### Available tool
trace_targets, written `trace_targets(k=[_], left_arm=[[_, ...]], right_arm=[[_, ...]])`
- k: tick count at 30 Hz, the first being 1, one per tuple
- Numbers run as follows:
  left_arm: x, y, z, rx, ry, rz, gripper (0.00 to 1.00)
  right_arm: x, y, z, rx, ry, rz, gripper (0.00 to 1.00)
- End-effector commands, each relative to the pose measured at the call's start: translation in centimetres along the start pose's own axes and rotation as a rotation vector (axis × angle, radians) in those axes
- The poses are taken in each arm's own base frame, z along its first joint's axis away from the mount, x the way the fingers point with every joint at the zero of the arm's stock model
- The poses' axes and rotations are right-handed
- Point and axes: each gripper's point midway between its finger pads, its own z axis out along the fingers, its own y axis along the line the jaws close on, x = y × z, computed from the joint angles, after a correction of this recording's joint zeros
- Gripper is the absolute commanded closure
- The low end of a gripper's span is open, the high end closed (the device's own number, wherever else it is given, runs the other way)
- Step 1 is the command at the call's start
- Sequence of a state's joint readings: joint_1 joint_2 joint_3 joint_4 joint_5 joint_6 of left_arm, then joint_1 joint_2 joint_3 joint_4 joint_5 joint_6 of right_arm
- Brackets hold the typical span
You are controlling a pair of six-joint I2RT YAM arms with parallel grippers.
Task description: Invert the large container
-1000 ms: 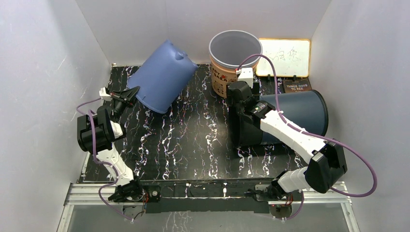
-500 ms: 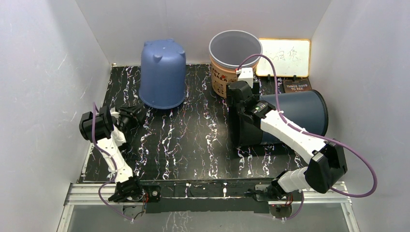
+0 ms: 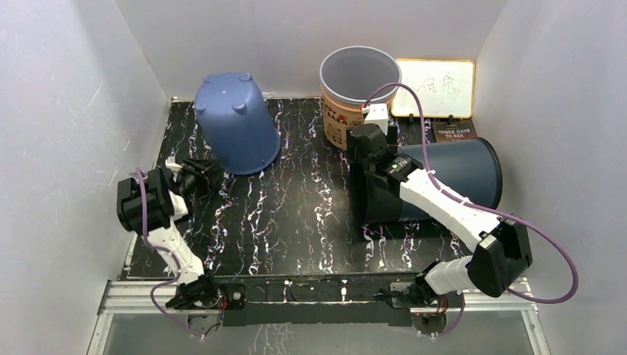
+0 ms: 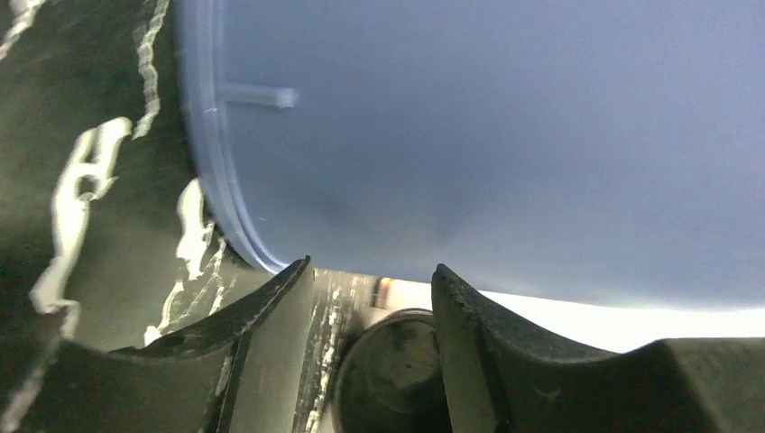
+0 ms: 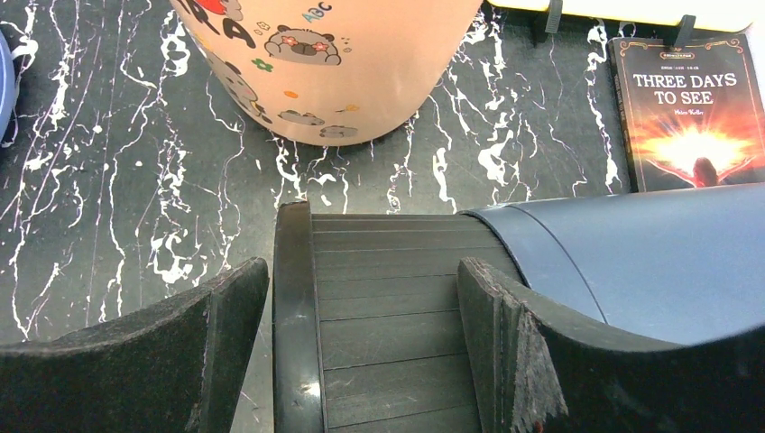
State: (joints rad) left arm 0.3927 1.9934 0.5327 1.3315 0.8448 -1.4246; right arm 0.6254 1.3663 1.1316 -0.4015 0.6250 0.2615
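Your blue container (image 3: 235,122) sits base-up, far left on the counter (image 3: 296,214); flip looks done, perhaps not settled flat. Left gripper (image 3: 201,171) part open, empty, beside its rim. Right gripper (image 5: 361,271) wide, astride the dark bin (image 3: 451,170)

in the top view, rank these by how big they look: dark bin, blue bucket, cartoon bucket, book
1. dark bin
2. blue bucket and cartoon bucket, too alike to rank
3. book

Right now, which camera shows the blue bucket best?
The top external view: it shows the whole blue bucket, base up with its little feet visible. The left wrist view is so close it catches only a stretch of wall and rim. The right wrist view shows at most a sliver at its left edge.
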Motion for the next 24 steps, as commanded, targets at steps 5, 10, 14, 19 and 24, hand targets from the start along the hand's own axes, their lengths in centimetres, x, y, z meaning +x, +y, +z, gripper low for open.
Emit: trace_targets(k=[5, 10, 14, 19, 24], left_arm=[[-1.4, -3.5, -3.0, -0.308, -0.074, 0.395, 0.48], [-2.0, -5.5, -5.2, -0.389, -0.173, 0.522, 0.48], [-3.1, -6.7, -5.8, -0.439, -0.234, 0.594, 0.47], [-4.2, -8.0, -3.9, -0.466, -0.269, 0.687, 0.47], [-3.9, -7.2, 1.0, -0.499, -0.204, 0.756, 0.46]], right_arm=[[0.7, 0.0, -0.9, -0.037, 0.030, 0.006, 0.25], [1.0, 0.2, -0.8, -0.042, 0.037, 0.004, 0.25], [0.9, 0.3, -0.8, -0.047, 0.033, 0.009, 0.25], [0.2, 0.3, -0.8, -0.043, 0.019, 0.014, 0.21], [-0.5, 0.3, -0.9, -0.042, 0.007, 0.015, 0.13]])
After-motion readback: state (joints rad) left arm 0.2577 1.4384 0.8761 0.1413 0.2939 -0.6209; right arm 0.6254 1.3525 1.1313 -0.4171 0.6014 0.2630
